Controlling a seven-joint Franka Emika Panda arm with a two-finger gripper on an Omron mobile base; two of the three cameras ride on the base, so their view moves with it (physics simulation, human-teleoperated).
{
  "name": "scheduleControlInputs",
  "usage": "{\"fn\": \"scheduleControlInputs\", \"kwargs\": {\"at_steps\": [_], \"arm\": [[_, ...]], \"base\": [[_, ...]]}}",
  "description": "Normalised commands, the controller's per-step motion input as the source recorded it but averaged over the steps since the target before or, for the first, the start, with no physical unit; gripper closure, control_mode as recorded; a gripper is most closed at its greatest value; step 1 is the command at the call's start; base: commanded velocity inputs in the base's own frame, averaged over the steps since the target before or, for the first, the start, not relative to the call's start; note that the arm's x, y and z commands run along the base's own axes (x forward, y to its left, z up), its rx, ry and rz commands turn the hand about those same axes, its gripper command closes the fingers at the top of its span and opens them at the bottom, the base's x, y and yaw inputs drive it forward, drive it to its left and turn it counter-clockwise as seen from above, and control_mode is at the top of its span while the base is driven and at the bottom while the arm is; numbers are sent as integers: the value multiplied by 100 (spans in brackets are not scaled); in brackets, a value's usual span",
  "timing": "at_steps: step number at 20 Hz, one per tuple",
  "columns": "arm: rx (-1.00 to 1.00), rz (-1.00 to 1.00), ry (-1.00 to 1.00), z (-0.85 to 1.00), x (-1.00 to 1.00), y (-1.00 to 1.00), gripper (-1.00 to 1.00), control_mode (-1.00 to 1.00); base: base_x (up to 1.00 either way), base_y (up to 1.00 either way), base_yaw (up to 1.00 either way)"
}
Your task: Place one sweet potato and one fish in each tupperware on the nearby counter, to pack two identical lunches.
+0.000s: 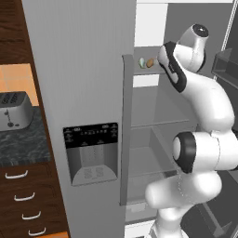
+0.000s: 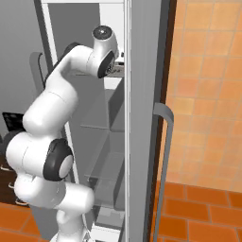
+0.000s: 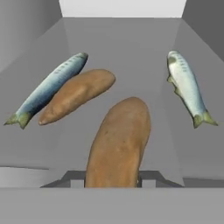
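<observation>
My gripper (image 3: 113, 177) reaches into the open fridge, shut on a brown sweet potato (image 3: 118, 140) that stands out from between the jaws over the grey shelf (image 3: 127, 52). A second sweet potato (image 3: 76, 95) lies to its left on that shelf, touching a silvery-green fish (image 3: 50, 87). Another fish (image 3: 186, 85) lies to the right. From the left base view, a sweet potato (image 1: 150, 62) and a fish (image 1: 142, 62) show on the upper shelf just ahead of the hand (image 1: 167, 60). The black counter (image 1: 23, 144) is at the left. The tupperware is out of view.
The fridge's grey left door (image 1: 83, 93) with a dispenser panel stands between the arm and the counter. A silver toaster (image 1: 14, 111) sits on the counter above drawers. The right door's edge (image 2: 142, 118) and handle (image 2: 163, 142) are close beside the arm.
</observation>
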Motion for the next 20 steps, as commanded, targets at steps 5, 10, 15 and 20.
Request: {"fn": "scheduleControlInputs", "kwargs": {"at_steps": [5, 10, 15, 20], "arm": [[0, 2, 0, -3, -100, 15, 100, -100], [-8, 2, 4, -66, -100, 3, 100, -100], [-15, 0, 11, -100, -100, 20, 100, -100], [-5, 2, 6, -40, -40, 19, 100, 100]], "base": [[0, 0, 0], [0, 0, 0], [0, 0, 0], [-60, 33, 6]]}}
